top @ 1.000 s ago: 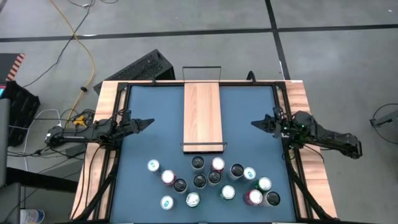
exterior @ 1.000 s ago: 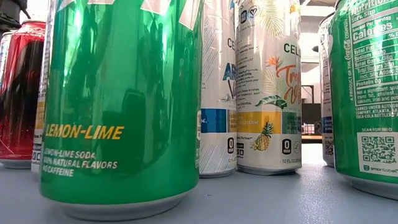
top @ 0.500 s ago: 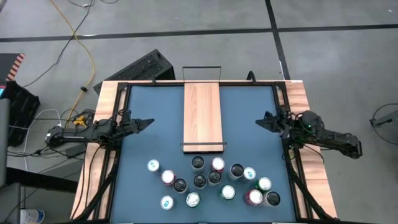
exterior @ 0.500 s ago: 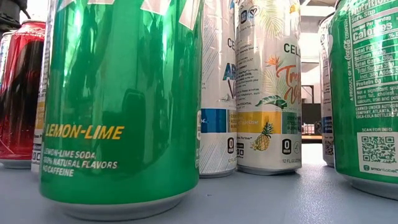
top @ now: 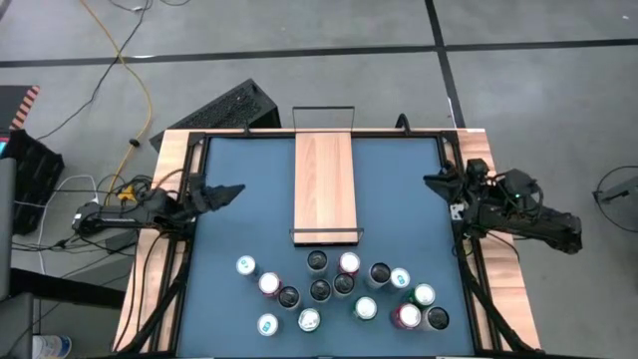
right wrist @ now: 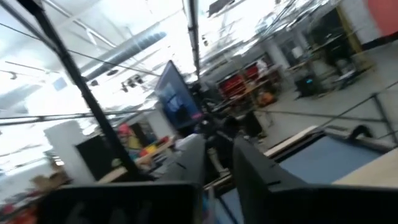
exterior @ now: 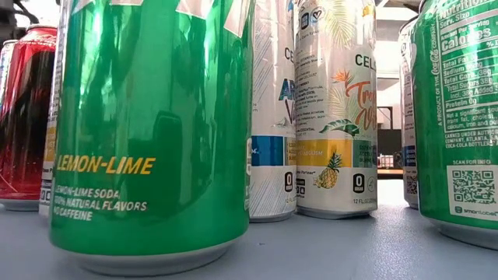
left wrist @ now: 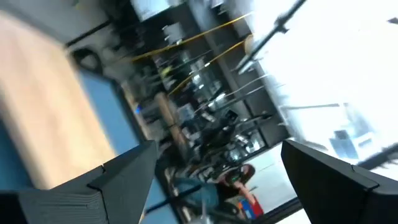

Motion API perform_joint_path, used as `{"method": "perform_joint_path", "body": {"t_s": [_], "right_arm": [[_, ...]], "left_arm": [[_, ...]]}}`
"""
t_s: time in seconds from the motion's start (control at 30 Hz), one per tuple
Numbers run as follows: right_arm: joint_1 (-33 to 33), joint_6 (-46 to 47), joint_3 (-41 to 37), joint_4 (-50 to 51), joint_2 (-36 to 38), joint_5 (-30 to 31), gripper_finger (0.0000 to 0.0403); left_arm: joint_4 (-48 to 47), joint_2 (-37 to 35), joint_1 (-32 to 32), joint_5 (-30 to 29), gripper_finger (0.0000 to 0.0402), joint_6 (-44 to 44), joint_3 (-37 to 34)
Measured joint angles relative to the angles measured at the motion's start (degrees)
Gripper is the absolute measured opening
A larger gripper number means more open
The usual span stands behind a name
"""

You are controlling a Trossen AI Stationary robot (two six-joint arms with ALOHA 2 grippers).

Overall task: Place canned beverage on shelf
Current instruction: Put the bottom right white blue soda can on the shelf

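Observation:
The shelf, a pale wood plank with a black wire rail at each short end, lies on the blue table, running from the far edge to the middle. Several beverage cans stand upright in a cluster near the front edge. The low view shows them close up, a green lemon-lime can foremost. My left gripper hovers open at the table's left edge, pointing at the shelf. My right gripper hovers at the right edge, its fingers a narrow gap apart. Neither holds anything.
Pale wooden strips edge the table on the left and right. A black keyboard-like object lies on the floor beyond the far left corner, with cables nearby. Bare blue table shows on both sides of the shelf.
My right gripper has risen and drawn back toward the table's right edge, rolling about its own axis. My left gripper has tipped its fingers upward a little. The cans and the shelf have stayed where they were.

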State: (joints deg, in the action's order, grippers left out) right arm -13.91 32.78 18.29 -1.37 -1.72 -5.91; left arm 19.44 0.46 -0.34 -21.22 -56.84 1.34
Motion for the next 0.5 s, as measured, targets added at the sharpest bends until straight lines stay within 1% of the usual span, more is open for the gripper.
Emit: {"method": "perform_joint_path", "body": {"t_s": [0.17, 0.27, 0.37, 0.43, 0.5], "right_arm": [[0.0, -0.42, 2.39, -0.14, -3.09, 0.2, 0.0159], [0.0, -0.27, 4.59, 0.15, -5.62, 0.15, 0.0186], [0.0, -0.64, 8.46, 3.96, -8.94, -0.02, 0.0196], [0.0, -2.02, 12.14, 9.62, -11.47, -0.45, 0.0197], [0.04, -3.51, 16.51, 16.3, -14.43, -1.01, 0.0193]], "left_arm": [[1.96, -0.02, 0.0, -0.49, 0.0332, 9.55, 7.07], [0.58, 1.59, 0.0, -0.44, 0.0332, 13.91, 12.38], [-2.26, 5.21, 0.0, 1.38, 0.0332, 17.69, 19.39], [-7.32, 8.98, 0.0, 2.68, 0.0332, 19.57, 24.79], [-13.9, 14.23, 0.0, 4.01, 0.0332, 20.95, 30.6]]}}
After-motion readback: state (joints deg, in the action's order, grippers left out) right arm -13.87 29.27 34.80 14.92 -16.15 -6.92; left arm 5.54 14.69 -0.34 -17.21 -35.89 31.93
